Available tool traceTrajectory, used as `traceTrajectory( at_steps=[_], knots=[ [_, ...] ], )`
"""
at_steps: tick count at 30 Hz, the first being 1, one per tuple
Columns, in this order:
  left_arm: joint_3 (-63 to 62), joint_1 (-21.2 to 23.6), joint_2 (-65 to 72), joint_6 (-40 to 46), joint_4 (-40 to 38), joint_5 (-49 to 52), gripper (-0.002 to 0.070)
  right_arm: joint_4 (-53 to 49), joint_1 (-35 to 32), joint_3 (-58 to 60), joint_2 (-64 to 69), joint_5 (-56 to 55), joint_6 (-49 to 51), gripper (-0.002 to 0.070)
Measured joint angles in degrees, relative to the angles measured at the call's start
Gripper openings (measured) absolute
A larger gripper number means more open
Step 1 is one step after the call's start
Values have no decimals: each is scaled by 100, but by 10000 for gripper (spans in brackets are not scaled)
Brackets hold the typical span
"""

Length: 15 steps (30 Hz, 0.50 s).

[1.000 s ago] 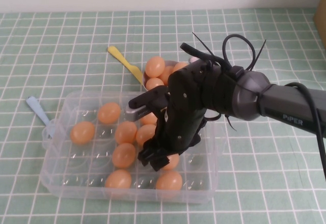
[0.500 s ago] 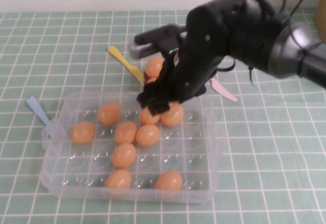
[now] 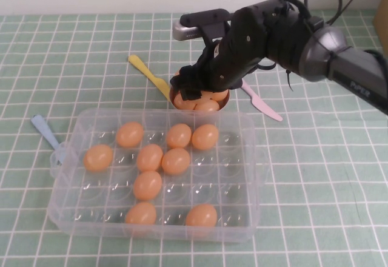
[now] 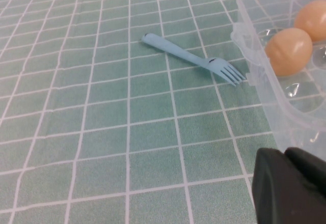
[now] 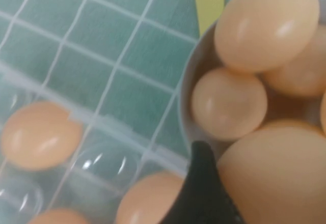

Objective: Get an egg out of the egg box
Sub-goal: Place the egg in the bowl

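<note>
The clear plastic egg box (image 3: pixel 65 209) lies at the front of the table with several orange-tan eggs in its dimples, one of them (image 3: pixel 205 136) near its far edge. My right gripper (image 3: pixel 194 86) hangs over a small round bowl (image 3: pixel 225 102) just behind the box. In the right wrist view it is shut on an egg (image 5: pixel 277 178), which rests against a black finger (image 5: pixel 201 188) above the eggs in the bowl (image 5: pixel 229 102). My left gripper (image 4: pixel 291 188) is out of the high view; it hangs above the table beside the box's left corner (image 4: pixel 254 66), fingers together and empty.
A blue fork (image 3: pixel 47 135) lies against the box's left side and also shows in the left wrist view (image 4: pixel 193 58). A yellow utensil (image 3: pixel 148 76) lies left of the bowl, a pink knife (image 3: pixel 260 104) to its right. Green checked cloth covers the table.
My right gripper has risen out of the middle of the egg box with an egg and moved back to above the bowl. One egg fewer sits in the box.
</note>
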Motion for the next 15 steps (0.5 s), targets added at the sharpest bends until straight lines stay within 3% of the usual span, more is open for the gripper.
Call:
traceTrajectory(
  at_steps=[15],
  knots=[
    [0,0,0,0,0,0,-3,-21,-70,-283,416,-708,-148,445]
  ],
)
